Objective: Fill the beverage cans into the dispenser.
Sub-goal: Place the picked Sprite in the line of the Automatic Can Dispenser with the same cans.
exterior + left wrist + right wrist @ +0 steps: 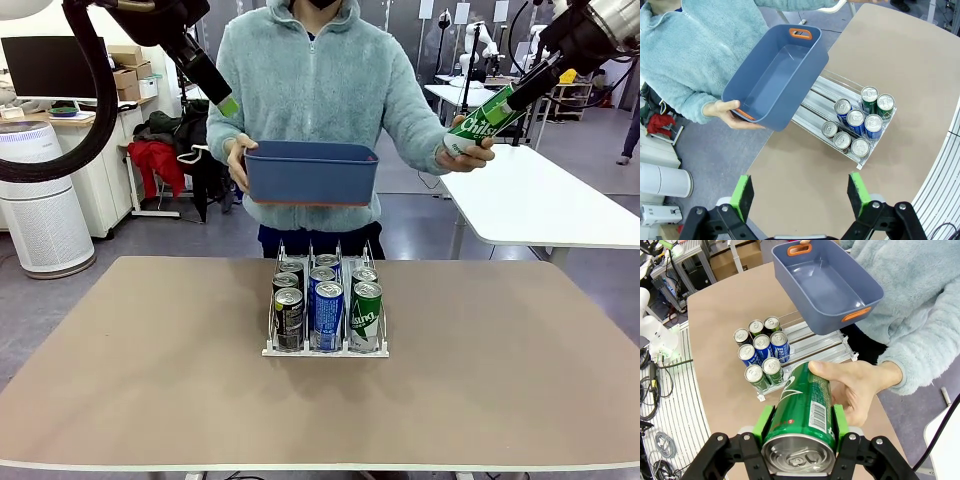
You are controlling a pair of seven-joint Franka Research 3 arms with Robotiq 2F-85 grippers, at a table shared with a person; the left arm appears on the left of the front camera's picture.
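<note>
My right gripper (799, 427) was clamped on a green can (802, 412), raised high beside the person's hand (857, 387), which also gripped it. My left gripper (800, 192) hung spread and empty above the table (900, 60). Eight cans (328, 300) sat in the rack (325, 349); I couldn't make out its rear behind the blue bin (311, 172).

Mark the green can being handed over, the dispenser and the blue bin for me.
green can (802, 405): right wrist view, label side.
dispenser (812, 100): left wrist view, bare lanes behind the cans.
blue bin (311, 178): front view, near wall.
</note>
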